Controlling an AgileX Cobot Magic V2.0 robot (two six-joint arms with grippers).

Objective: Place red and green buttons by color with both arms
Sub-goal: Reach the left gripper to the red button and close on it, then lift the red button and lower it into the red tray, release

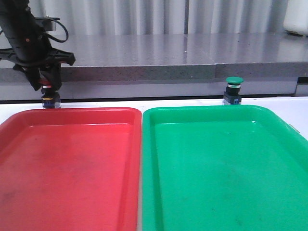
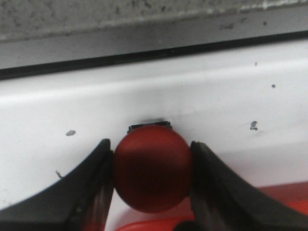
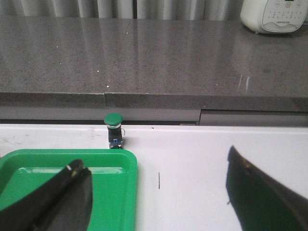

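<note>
Red and green trays lie side by side on a white table, the red tray [image 1: 67, 163] on the left and the green tray [image 1: 226, 168] on the right, and both hold nothing yet. Neither button has been placed, so the sorting is at its start.

The red button [image 1: 46, 88] stands on the table just behind the far left corner of the red tray. The left gripper [image 1: 46, 87] reaches down over it from above. In the left wrist view its two black fingers [image 2: 94, 187] sit against either side of the dark red cap [image 2: 151, 168], clamped on it or very nearly so. The button's blue base looks to be at table level, so I judge it gripped but not yet lifted.

The green button [image 1: 234, 90] stands upright and untouched on the table behind the far edge of the green tray. The right arm does not show in the front view. Its wrist view shows the right gripper [image 3: 159, 197] well short of the green button [image 3: 114, 129], fingers spread wide apart with nothing between them, above the near corner of the green tray [image 3: 115, 192].

Left to do: carry red into red, then fetch green.
</note>
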